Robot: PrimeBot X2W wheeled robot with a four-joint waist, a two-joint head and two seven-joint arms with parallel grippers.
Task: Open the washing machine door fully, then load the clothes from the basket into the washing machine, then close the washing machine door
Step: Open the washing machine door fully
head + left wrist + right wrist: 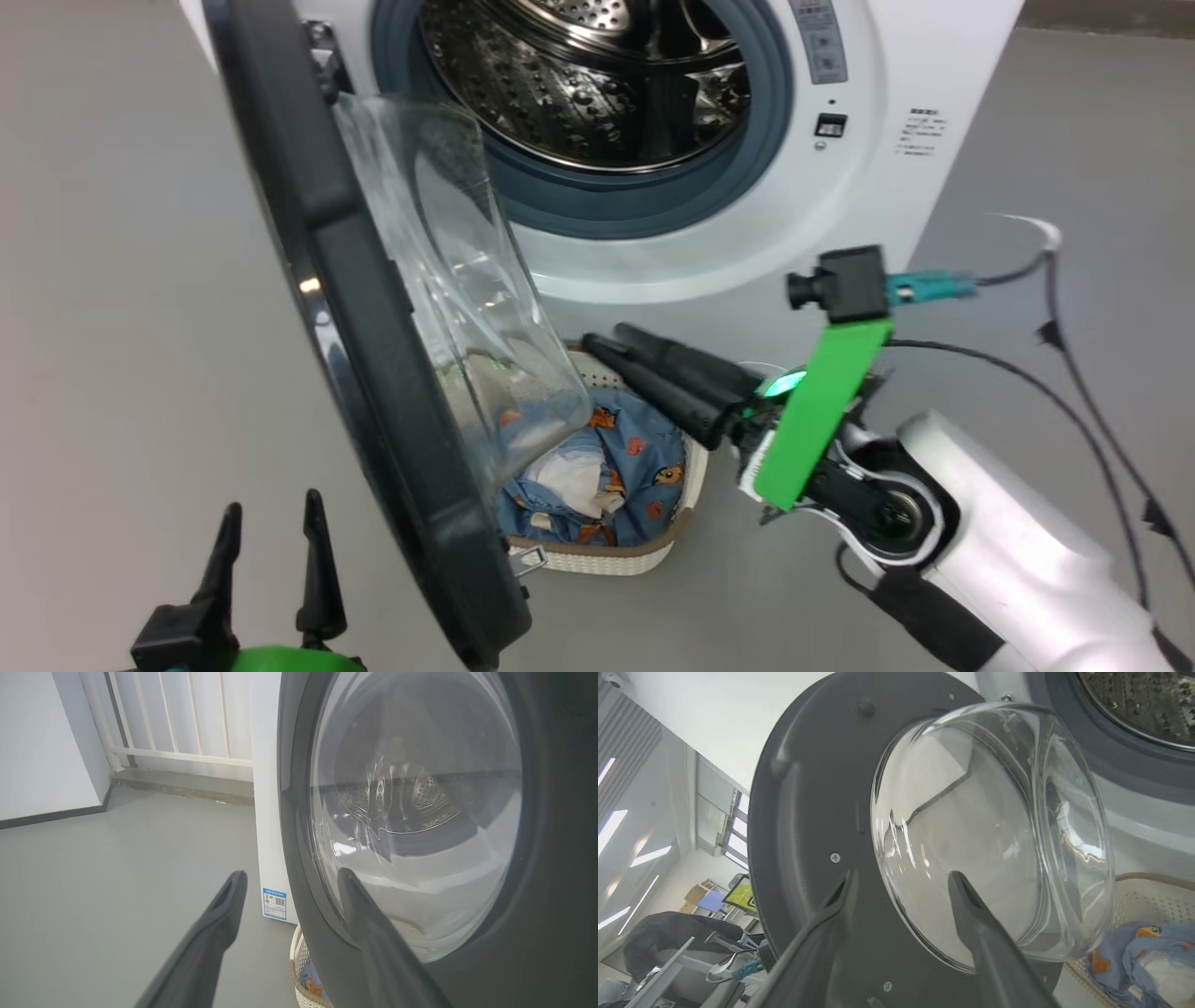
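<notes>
Head view, door (373, 373): swung open, standing out from the washing machine (896, 56).
Basket (607, 555): on the floor at the machine's foot, partly behind the door.
Clothes (635, 457): in the basket.
Left pincer (272, 504): wide, holding nothing, by the door's outer face.
Right pincer (607, 336): wide, holding nothing, above the basket.

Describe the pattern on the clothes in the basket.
The clothes are blue with orange-brown cartoon animals and a white patch; best in head view.
</notes>
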